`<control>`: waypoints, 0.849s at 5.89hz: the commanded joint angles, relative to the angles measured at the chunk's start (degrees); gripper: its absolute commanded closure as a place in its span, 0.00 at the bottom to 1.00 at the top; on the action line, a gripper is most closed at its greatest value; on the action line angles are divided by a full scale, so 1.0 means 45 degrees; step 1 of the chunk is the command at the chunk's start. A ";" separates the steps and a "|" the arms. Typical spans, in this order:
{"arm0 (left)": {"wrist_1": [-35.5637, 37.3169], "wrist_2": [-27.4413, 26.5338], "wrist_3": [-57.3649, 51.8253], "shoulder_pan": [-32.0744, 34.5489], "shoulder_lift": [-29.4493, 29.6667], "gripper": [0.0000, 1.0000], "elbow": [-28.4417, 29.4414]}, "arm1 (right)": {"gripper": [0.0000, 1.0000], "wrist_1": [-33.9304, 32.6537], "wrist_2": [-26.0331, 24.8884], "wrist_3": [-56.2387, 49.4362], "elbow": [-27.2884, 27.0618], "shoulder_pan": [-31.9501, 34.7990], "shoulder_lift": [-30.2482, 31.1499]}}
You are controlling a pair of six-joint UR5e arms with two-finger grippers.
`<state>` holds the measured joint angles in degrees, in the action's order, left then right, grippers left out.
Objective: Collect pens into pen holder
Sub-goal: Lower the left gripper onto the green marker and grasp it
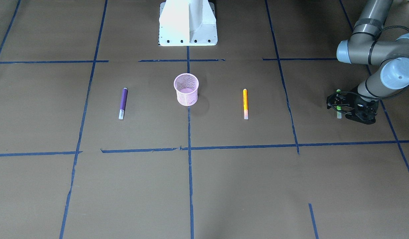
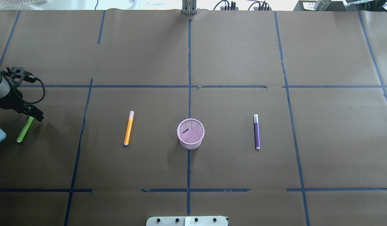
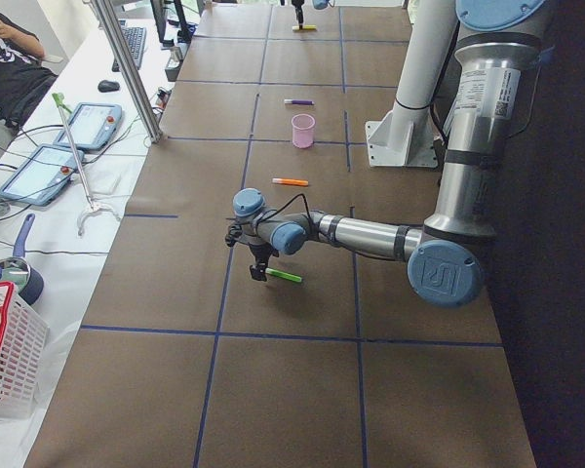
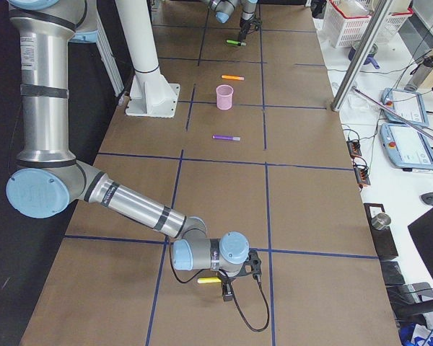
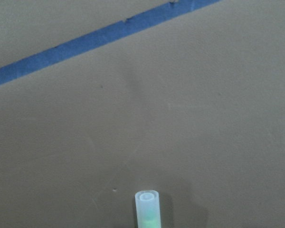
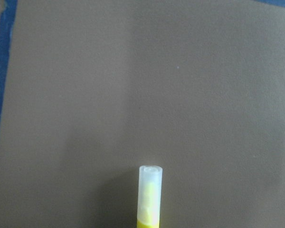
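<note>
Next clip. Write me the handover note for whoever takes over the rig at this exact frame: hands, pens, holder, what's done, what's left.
Left hand: down over the green pen near its capped end. I cannot tell if it has gripped.
Right hand: at a yellow pen far out on the robot's right. Its state is unclear.
Pink mesh pen holder: upright in the middle, with no pen in it.
Orange pen and purple pen: lying flat, one on each side of the holder, apart from it.
Done: nothing collected yet.
Left: all four pens.
</note>
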<state>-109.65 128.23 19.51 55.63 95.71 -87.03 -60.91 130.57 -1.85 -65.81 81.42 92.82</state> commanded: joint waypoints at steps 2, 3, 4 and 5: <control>0.0010 0.0000 0.0020 0.0000 0.0021 0.00 0.0005 | 0.00 0.0020 0.0125 0.0294 -0.0083 -0.0065 -0.0002; 0.0030 -0.0019 0.0000 0.0000 0.0040 0.02 0.0043 | 0.00 0.0020 0.0125 0.0275 -0.0084 -0.0066 -0.0002; 0.0030 -0.0020 0.0000 -0.0038 0.0041 0.15 0.0082 | 0.00 0.0020 0.0125 0.0275 -0.0084 -0.0066 -0.0002; 0.0030 -0.0039 0.0020 -0.0039 0.0060 0.23 0.0044 | 0.00 0.0020 0.0105 0.0275 -0.0084 -0.0066 -0.0002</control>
<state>-109.52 128.12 19.54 55.51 95.91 -86.77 -60.82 131.11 -0.61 -66.18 81.13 92.81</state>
